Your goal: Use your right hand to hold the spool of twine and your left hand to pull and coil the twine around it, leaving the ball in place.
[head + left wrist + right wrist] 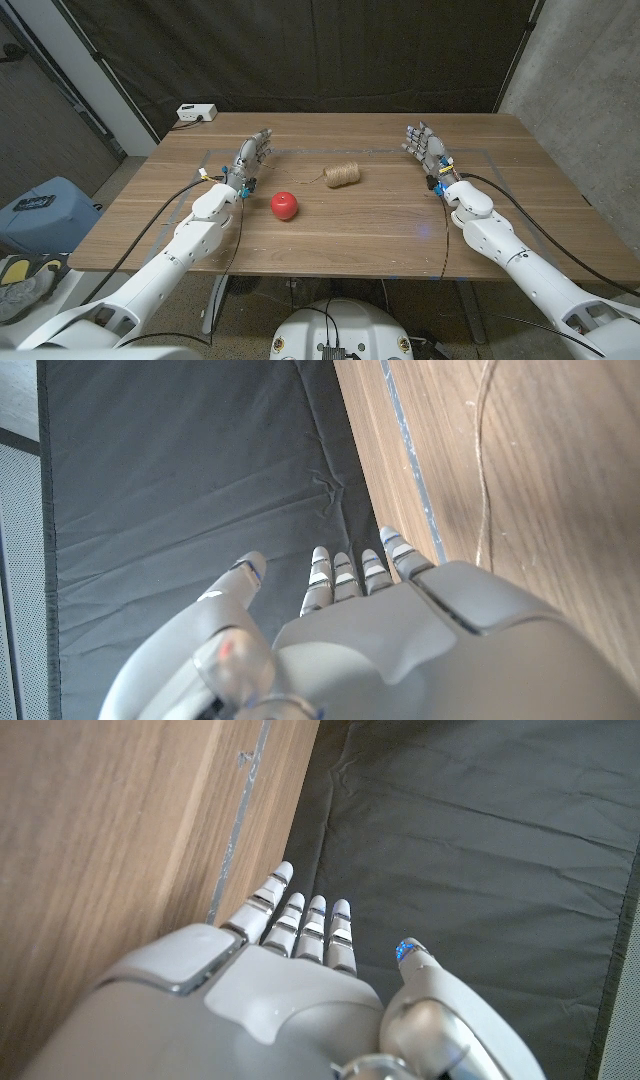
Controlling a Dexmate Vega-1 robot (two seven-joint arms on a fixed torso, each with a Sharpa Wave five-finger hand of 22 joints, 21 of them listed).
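Left hand (250,160): open, fingers extended and slightly apart, holding nothing. In the head view it hovers above the table (360,225) at the left, near the far edge, pointing away from the robot. The left wrist view shows its fingers (340,575) straight, with the thumb set off to one side and nothing between them.

Right hand (428,148): open likewise, fingers extended, empty. It hovers above the right of the table, near the far edge. The right wrist view shows its fingers (300,920) straight and close together, thumb apart, touching no object.

Spool (343,176): lies on its side in the middle of the table, between the two hands and apart from both. A loose strand of twine (310,181) trails from it towards the left hand; the strand (484,470) also appears on the wood in the left wrist view, beside the hand but not held.

Ball (285,205): red, just in front and to the left of the spool, not touching it.

Limits: where the strand ends cannot be made out. Neither palm touches the wood.
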